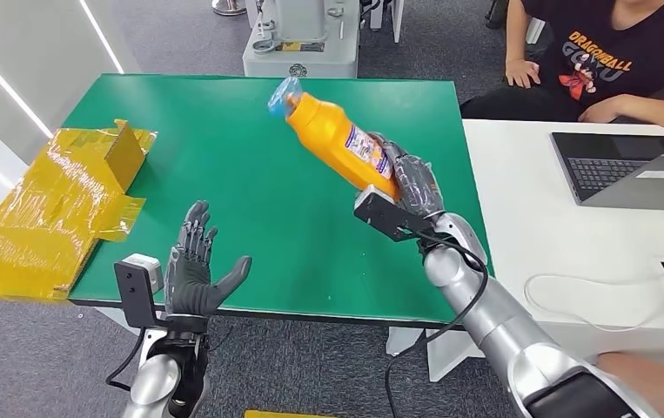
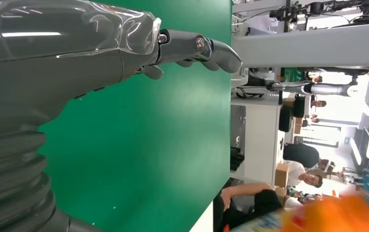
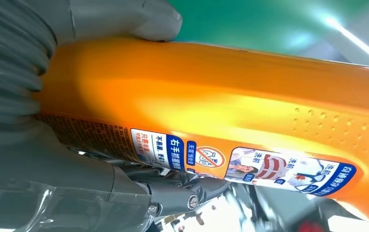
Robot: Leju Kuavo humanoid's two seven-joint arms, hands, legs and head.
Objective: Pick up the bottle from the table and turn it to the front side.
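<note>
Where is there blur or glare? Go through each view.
Head view: sharp, evenly lit. Left wrist view: bottle a blurred orange smear in a corner, left hand with glare streaks. Right wrist view: bottle glossy with highlights, background behind it out of focus.

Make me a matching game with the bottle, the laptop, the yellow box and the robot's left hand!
Things:
1. bottle
2. laptop
3. yellow box
4. left hand

Places or states:
A. open, holding nothing
B. on the white table
C. at the green table's left edge
D. tilted, held in the right hand

Pairs: 1-D, 2-B, 3-C, 4-A
</note>
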